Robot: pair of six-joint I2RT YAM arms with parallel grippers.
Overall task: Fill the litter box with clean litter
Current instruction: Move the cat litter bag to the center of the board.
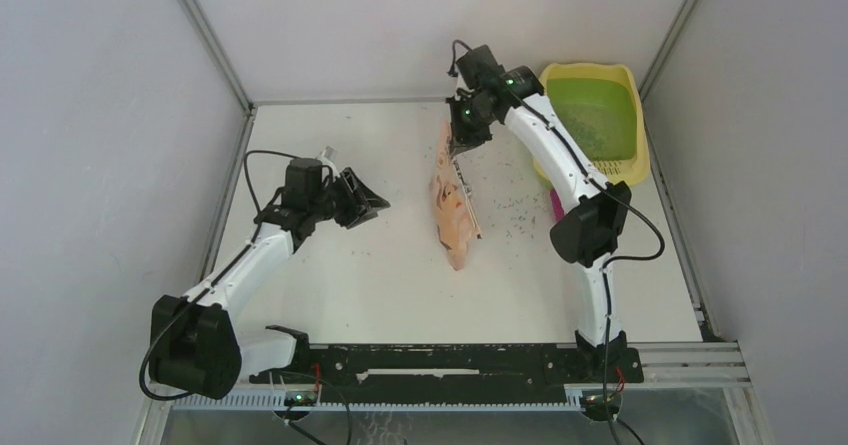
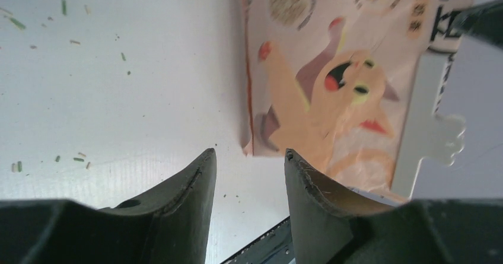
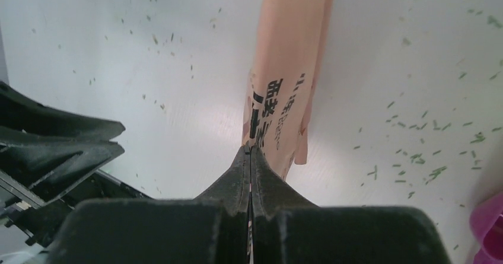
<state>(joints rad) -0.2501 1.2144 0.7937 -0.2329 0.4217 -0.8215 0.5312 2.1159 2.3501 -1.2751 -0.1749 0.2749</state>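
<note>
1. The white desk [image 1: 400,295] is seen from above, with the two arms fixed along its near edge.
2. The litter box [image 1: 590,68] is placed in the far right corner of the desk. A pale yellow rim is seen around a green basin.
3. A peach-pink bag [image 1: 455,205] is laid lengthwise near the middle of the desk, running from the far side toward the near edge. Its far end is lifted off the surface, while its near end is rested on the desk. A cartoon animal and dark printed characters are shown on it in the left wrist view [image 2: 332,86].
4. The right end effector [image 1: 462,145] is held over the far middle of the desk. Its jaws are clenched on the lifted far edge of the bag, which is pinched at the fingertips [image 3: 250,151].
5. The left end effector [image 1: 365,205] is held over the left half of the desk, pointed toward the bag but apart from it. Its jaws are released, and only bare desk is seen in the gap between them [image 2: 250,157].
6. A magenta scoop [image 1: 554,203] is mostly hidden behind the right arm, just beside the near side of the litter box.
7. The litter [image 1: 600,130] is spread thinly in the basin, with green floor left showing. More grains [image 3: 415,157] are scattered over the desk, mostly between the bag and the litter box.
</note>
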